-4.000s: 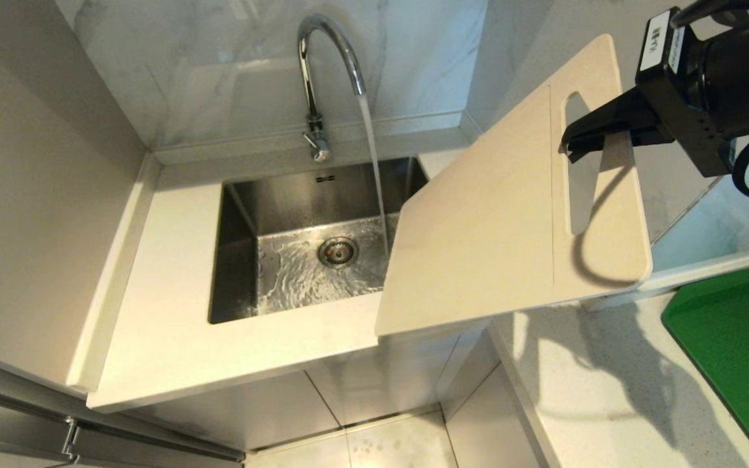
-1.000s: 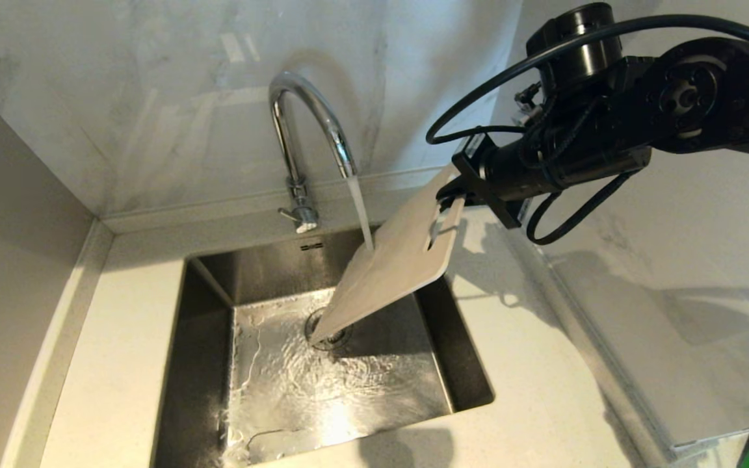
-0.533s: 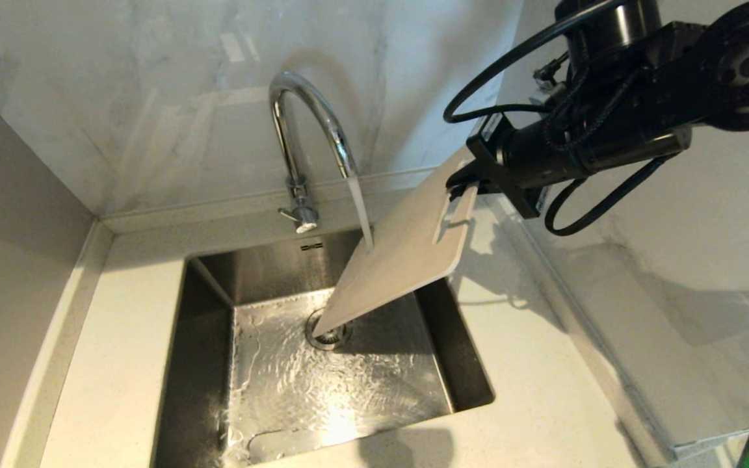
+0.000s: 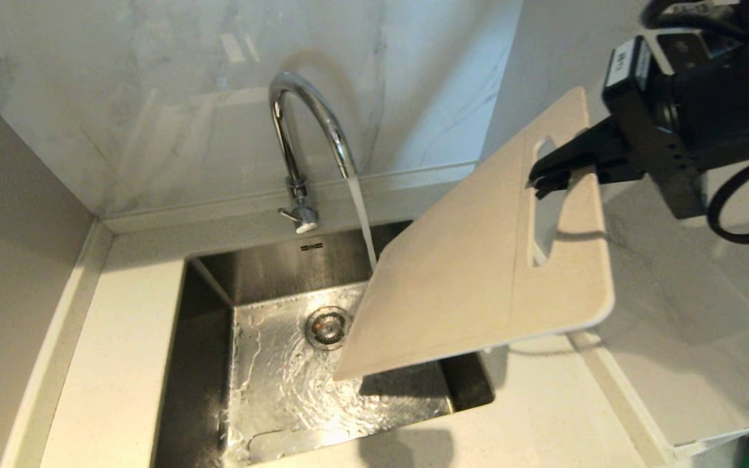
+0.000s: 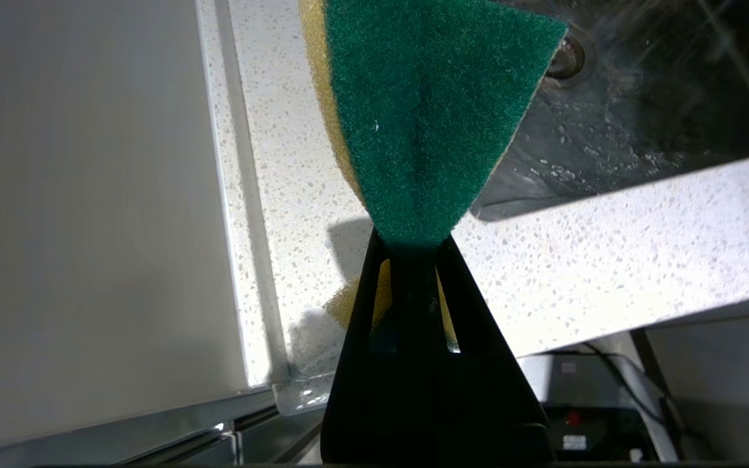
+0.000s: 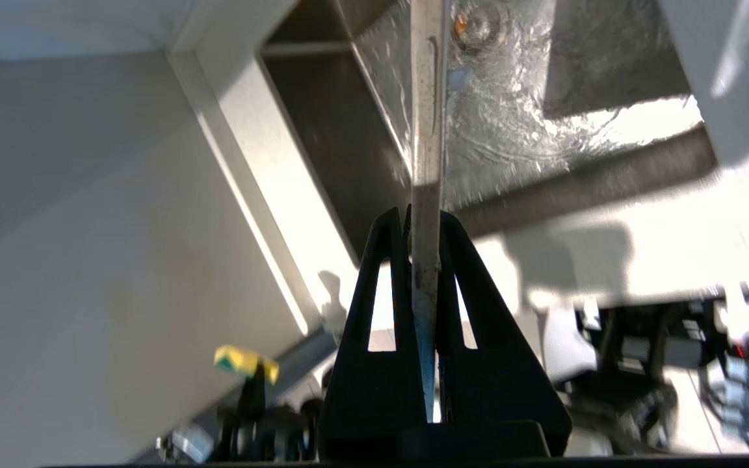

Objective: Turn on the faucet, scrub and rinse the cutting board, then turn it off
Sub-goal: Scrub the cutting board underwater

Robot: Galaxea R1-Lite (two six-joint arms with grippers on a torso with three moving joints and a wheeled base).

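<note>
Head view: my right gripper [image 4: 547,175] comes in from the upper right, jaws clamped on the cutting board [image 4: 478,273] at the strip beside its slot handle. The board hangs tilted over the right half of the sink [image 4: 209,364], handle end high and to the right, its low far corner near the drain [image 4: 328,327]. The faucet [image 4: 296,140] stands behind the sink at the wall, lever at its base. The water stream [image 4: 361,221] runs from the spout and disappears behind the board's left edge. Water ripples across the sink floor. White countertop [image 4: 114,338] surrounds the basin.

Left wrist view: my left gripper [image 5: 413,244] pinches a sponge [image 5: 423,110], green scrub face toward the camera, yellow foam showing along one edge. Jaws are pressed narrow on it, folding it at the grip. It hangs over the speckled countertop at the near edge of the sink, apart from the board.

Right wrist view: the board [image 6: 428,130] shows edge-on between my two fingers [image 6: 381,273], held tight. Beyond it lies the wet sink floor with the drain [image 6: 475,26]. The yellow sponge [image 6: 244,361] shows small, well apart from the board.
</note>
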